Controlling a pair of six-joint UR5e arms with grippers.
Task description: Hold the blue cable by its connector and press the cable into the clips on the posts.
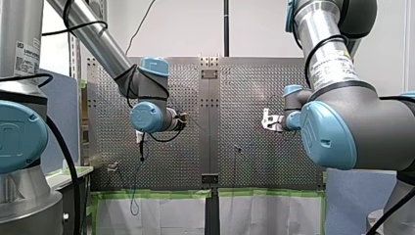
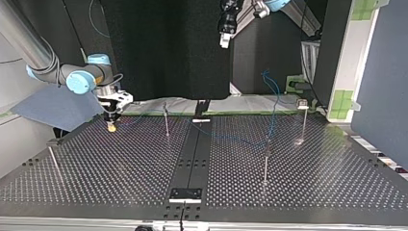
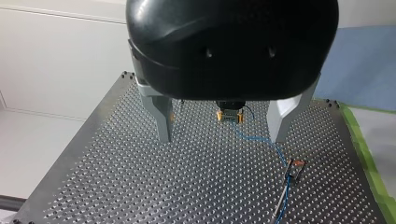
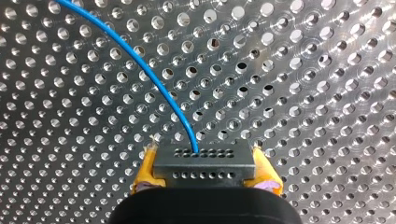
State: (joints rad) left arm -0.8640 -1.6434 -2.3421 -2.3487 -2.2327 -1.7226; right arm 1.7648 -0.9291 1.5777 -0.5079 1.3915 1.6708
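Top view, approx. 9 o'clock: right gripper (image 2: pixel 111 124) sat low over the perforated table (image 2: pixel 312 183), yellow pads (image 4: pixel 148 170) clamped on the black connector (image 4: pixel 204 161). The blue cable (image 4: pixel 140 63) looked thin, light & floppy, prob. best steered by its rigid connector. It trailed toward 3 o'clock past the posts (image 2: pixel 166 120). Clips were too small to make out, so seating was unclear. At 12 o'clock, left gripper (image 3: pixel 222 137) hung high, fingers spread, empty.

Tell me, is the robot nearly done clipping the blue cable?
Barely begun, it looks. Done: my right jaws are shut on the connector. In hand: the blue cable trails to one post; whether it's clipped is unclear. Left: the other posts, like this one. My left jaws hang open, high up.
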